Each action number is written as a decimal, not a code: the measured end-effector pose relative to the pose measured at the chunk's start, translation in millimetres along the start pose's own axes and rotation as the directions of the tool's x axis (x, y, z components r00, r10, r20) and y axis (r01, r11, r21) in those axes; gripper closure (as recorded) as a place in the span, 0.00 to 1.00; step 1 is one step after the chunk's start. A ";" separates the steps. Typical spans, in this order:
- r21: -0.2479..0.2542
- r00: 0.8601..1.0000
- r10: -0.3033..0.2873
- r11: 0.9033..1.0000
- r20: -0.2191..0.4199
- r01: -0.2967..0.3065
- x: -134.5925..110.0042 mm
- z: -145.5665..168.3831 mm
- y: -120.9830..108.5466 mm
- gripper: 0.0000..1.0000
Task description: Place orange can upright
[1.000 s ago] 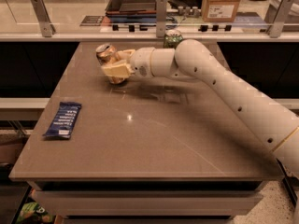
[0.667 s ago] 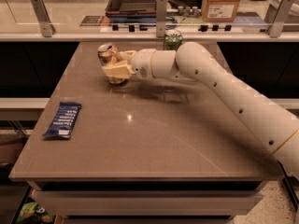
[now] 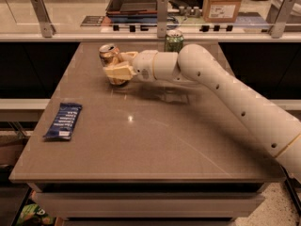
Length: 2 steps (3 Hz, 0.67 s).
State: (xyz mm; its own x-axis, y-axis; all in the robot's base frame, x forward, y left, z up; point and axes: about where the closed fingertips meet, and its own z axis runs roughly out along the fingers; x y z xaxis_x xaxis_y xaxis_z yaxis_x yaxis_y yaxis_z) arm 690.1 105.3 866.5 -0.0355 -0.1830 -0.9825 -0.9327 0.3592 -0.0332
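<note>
The orange can (image 3: 110,59) stands nearly upright, leaning slightly left, at the far left part of the brown table (image 3: 141,140). Its silver top faces up and its base is at or just above the tabletop. My gripper (image 3: 116,68) reaches in from the right, and its pale fingers (image 3: 120,71) are shut around the can's body. The white arm stretches from the right edge of the view across the table to the can.
A green can (image 3: 174,40) stands upright at the table's far edge, just behind my arm. A blue snack packet (image 3: 63,120) lies flat near the left edge. Beyond the table are a glass rail, a dark tray and a cardboard box (image 3: 223,3).
The can and gripper have stayed in nearly the same place; the can has shifted only slightly in the grip.
</note>
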 end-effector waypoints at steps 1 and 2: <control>0.004 1.000 0.003 1.000 0.007 -0.003 2.0 -2.2 0.5 1.00; 0.004 1.000 0.003 1.000 0.007 -0.003 1.3 -2.4 0.5 1.00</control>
State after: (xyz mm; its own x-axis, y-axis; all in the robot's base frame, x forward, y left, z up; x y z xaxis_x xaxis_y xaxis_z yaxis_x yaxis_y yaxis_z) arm 688.8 103.0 865.6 -0.0356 -0.1753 -0.9839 -0.9313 0.3630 -0.0309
